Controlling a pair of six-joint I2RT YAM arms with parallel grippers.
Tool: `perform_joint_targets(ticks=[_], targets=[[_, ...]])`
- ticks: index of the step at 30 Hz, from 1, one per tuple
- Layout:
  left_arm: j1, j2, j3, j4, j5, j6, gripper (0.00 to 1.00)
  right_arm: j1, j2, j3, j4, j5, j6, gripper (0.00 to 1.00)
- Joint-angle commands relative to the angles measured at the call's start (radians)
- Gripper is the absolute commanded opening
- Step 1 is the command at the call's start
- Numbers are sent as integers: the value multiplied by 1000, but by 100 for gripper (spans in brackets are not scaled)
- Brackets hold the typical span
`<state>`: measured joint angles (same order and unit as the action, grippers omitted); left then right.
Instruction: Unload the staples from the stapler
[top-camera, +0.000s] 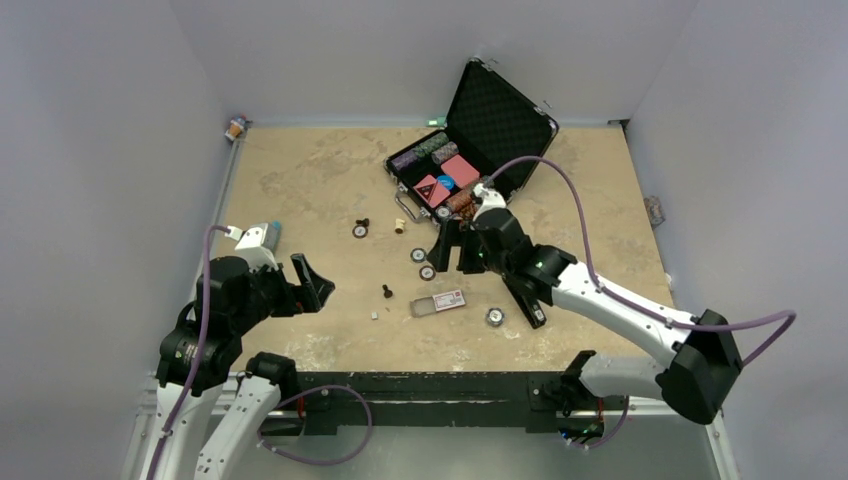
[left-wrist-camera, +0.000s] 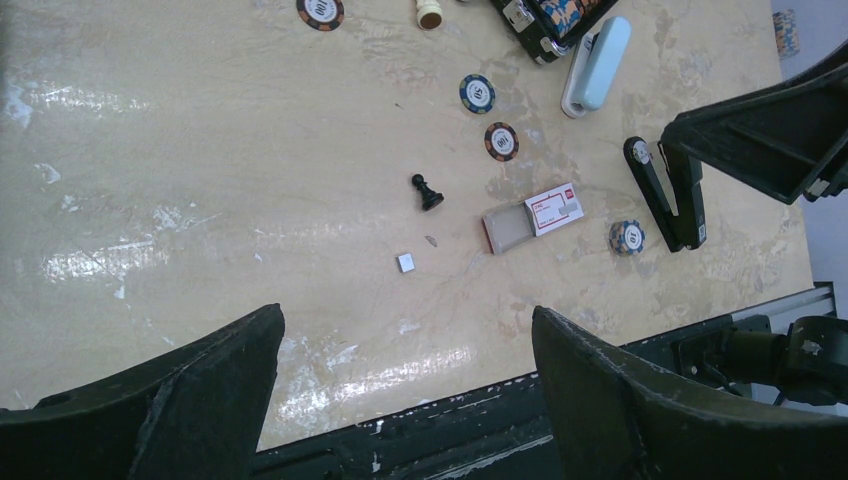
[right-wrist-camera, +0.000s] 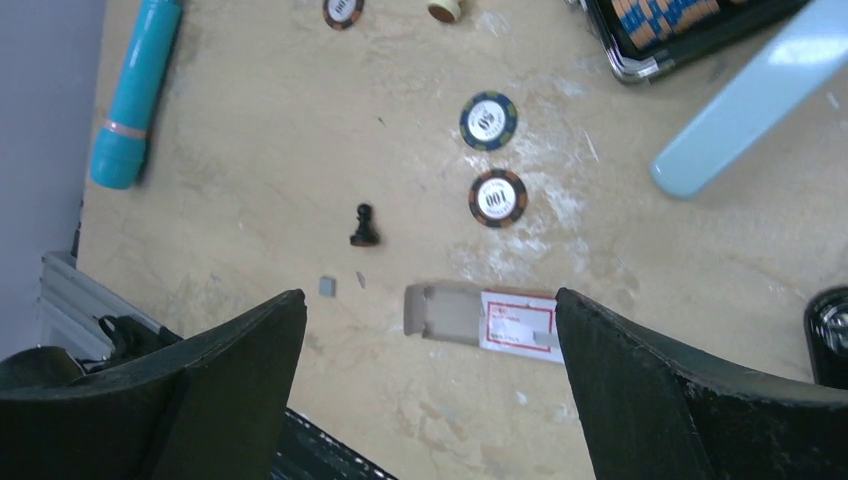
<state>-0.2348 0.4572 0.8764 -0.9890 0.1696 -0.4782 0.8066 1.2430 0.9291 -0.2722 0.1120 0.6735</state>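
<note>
The black stapler (top-camera: 525, 300) lies on the table under my right forearm; in the left wrist view the stapler (left-wrist-camera: 665, 195) is spread open in a narrow V. A tiny silvery block of staples (left-wrist-camera: 406, 262) rests on the bare table left of the staple box, and the staples (right-wrist-camera: 328, 286) (top-camera: 374, 315) show small in the other views. My left gripper (top-camera: 318, 283) (left-wrist-camera: 408, 312) hovers open near the table's left front, holding nothing. My right gripper (top-camera: 457, 250) (right-wrist-camera: 430, 296) is open and empty above the staple box.
An opened white and red staple box (top-camera: 440, 302) (left-wrist-camera: 533, 215) (right-wrist-camera: 480, 318) lies mid-front. Nearby are a black pawn (left-wrist-camera: 428, 192), poker chips (left-wrist-camera: 501, 141) (left-wrist-camera: 627, 237), a pale blue stapler (left-wrist-camera: 597, 65) and a teal tube (right-wrist-camera: 135, 95). An open poker case (top-camera: 480, 140) stands at the back.
</note>
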Motion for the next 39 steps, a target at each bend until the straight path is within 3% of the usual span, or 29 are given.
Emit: perform_joint_targets(ticks=[1,11,19,26,36,39], targets=[[9,0,-5,29,-9,12,97,-3,-76,-118,36,-20,54,99],[8,-9,-6,30,-14,10,97,-3,-378,-269,-33,107,194,99],[9,-7,-7,30,-10,11,97,-3,-461,-252,-206,263,301,99],[8,-15,-6,29,-9,13,96,-3,-447,-257,-439,531,568,99],[8,-20,-7,33,0,13,96,-3,-309,-248,-432,567,649,99],[8,-24,-7,33,1,15,96,-3,-254,-219,-499,602,723,99]])
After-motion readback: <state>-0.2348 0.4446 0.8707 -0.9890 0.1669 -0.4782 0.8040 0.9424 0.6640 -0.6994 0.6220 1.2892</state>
